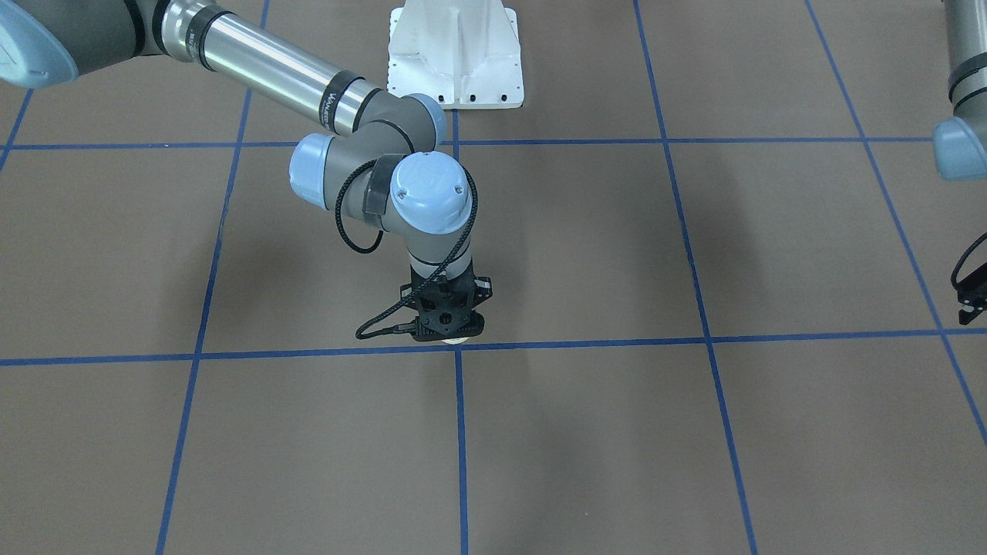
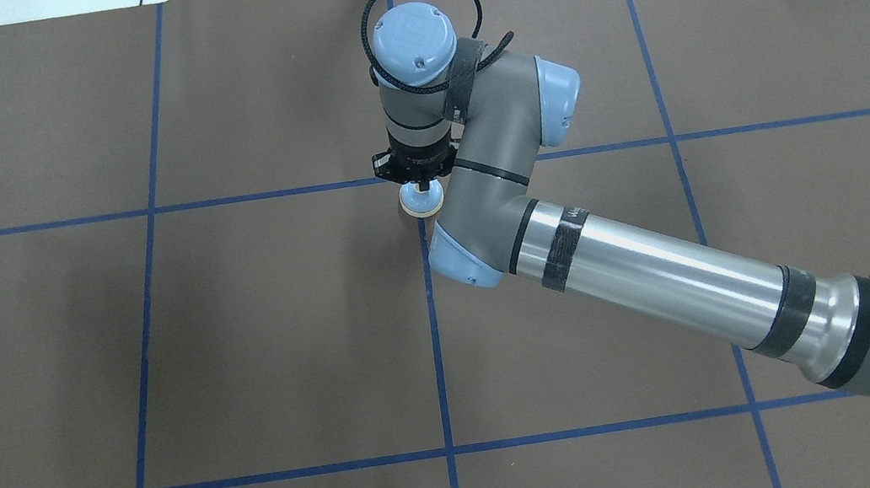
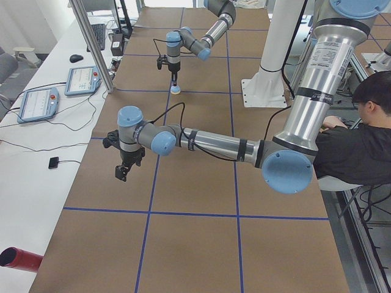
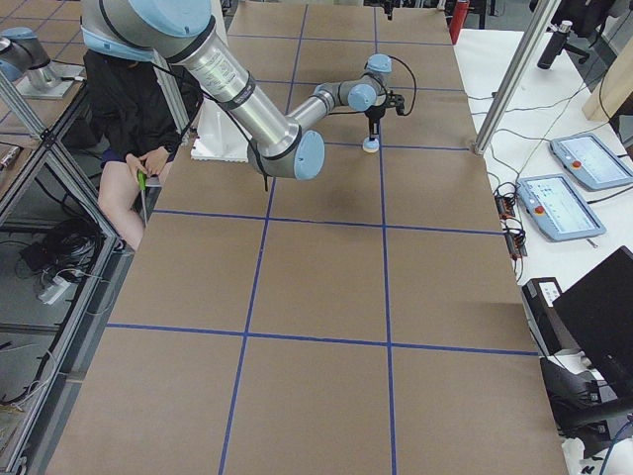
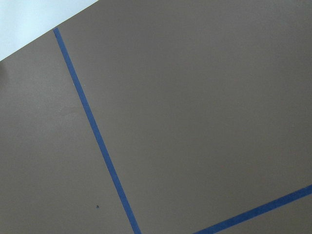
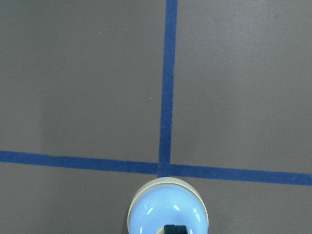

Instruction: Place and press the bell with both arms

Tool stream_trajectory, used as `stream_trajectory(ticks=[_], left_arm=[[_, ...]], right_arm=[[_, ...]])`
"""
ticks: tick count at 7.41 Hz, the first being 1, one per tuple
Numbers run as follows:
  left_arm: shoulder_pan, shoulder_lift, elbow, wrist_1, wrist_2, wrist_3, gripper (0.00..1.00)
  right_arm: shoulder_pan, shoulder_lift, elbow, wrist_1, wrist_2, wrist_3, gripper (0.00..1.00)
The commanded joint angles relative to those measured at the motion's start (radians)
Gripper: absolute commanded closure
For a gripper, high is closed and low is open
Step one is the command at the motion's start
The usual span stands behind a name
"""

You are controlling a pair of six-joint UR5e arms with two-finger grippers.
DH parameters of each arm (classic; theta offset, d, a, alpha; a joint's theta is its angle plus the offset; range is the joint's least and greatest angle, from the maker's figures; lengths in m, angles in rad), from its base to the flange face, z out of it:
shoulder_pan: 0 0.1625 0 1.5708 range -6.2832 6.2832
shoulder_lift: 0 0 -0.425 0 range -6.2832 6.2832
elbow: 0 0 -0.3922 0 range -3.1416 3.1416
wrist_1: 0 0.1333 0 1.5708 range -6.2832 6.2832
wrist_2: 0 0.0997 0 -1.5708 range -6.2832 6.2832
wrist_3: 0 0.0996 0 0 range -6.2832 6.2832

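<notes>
The light-blue bell point(image 2: 422, 199) with its cream rim sits at or just above the table, at the crossing of two blue tape lines. I cannot tell if it touches the paper. My right gripper point(image 2: 420, 186) points straight down and is shut on the bell's top. The right wrist view shows the dome point(image 6: 168, 209) with the fingertips point(image 6: 174, 229) closed on it. The front view shows only the cream rim point(image 1: 456, 339) under the gripper point(image 1: 451, 333). My left gripper point(image 1: 971, 297) hangs empty above the table's left side, far from the bell. Its jaws stand wide open.
The white flanged pedestal point(image 1: 455, 54) stands at the robot's side of the table. Brown paper with a blue tape grid point(image 2: 434, 346) covers the table. A seated person point(image 3: 354, 140), two teach pendants point(image 3: 36, 104) and a red cylinder point(image 3: 18, 257) are beside the table.
</notes>
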Motion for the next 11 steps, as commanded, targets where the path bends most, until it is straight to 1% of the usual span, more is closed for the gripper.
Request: stream_trajectory(ticks=[1,3,4,5,6,7,8,9,10,11], left_arm=[[0.0,0.0,0.0,0.0,-0.001,0.0,0.01],[0.0,0.0,0.0,0.0,-0.001,0.0,0.01],[0.0,0.0,-0.002,0.001,-0.002,0.002,0.01],[-0.003,0.0,-0.002,0.001,-0.002,0.008,0.01],[-0.008,0.006,-0.003,0.005,-0.004,0.03,0.01],[-0.023,0.017,-0.003,0.009,-0.004,0.061,0.01],[-0.051,0.026,-0.003,0.012,-0.004,0.096,0.01],[-0.071,0.034,0.0,0.014,-0.004,0.122,0.01],[-0.083,0.046,0.0,0.014,-0.031,0.124,0.01],[-0.113,0.046,0.006,0.035,-0.082,0.124,0.01]], right_arm=[[-0.001,0.0,-0.001,0.0,0.0,0.002,1.0],[0.012,0.02,0.027,-0.006,0.012,0.005,1.0],[0.039,0.017,0.073,-0.032,0.047,0.005,1.0],[0.074,-0.008,0.164,-0.114,0.076,-0.009,0.72],[0.094,-0.074,0.276,-0.152,0.069,-0.012,0.01],[0.145,-0.166,0.379,-0.182,0.077,-0.034,0.0],[0.207,-0.296,0.483,-0.195,0.089,-0.19,0.0],[0.276,-0.39,0.539,-0.228,0.106,-0.328,0.0],[0.348,-0.454,0.559,-0.258,0.144,-0.425,0.0],[0.422,-0.523,0.565,-0.262,0.17,-0.549,0.0]])
